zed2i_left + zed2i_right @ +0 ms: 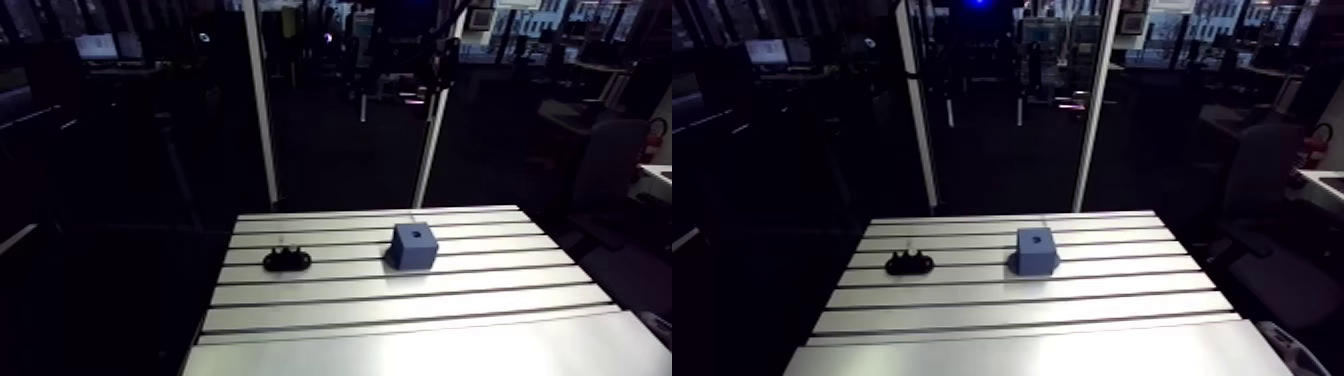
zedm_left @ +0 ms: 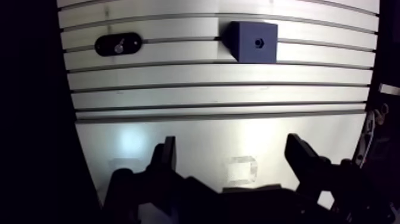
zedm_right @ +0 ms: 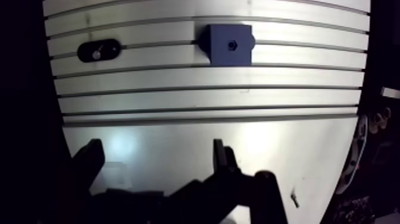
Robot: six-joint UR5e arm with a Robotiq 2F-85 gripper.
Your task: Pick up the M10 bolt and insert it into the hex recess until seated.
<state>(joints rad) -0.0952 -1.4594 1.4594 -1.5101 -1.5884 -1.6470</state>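
While the gripper [image 2: 233, 161] stands spread wide, a shiny bolt [image 2: 119, 45] sits in a black oval holder [image 2: 107, 45] near a blue cube [image 2: 254, 42].

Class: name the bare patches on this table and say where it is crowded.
Free: the slotted rows between the gripper and the blue block; the gap between block and black bolt holder; the smooth plate under the gripper. Only that far row holds things.

Slotted alu table [image 1: 400, 340] w/ blue block [image 1: 412, 245] & black holder [image 1: 287, 261], apart
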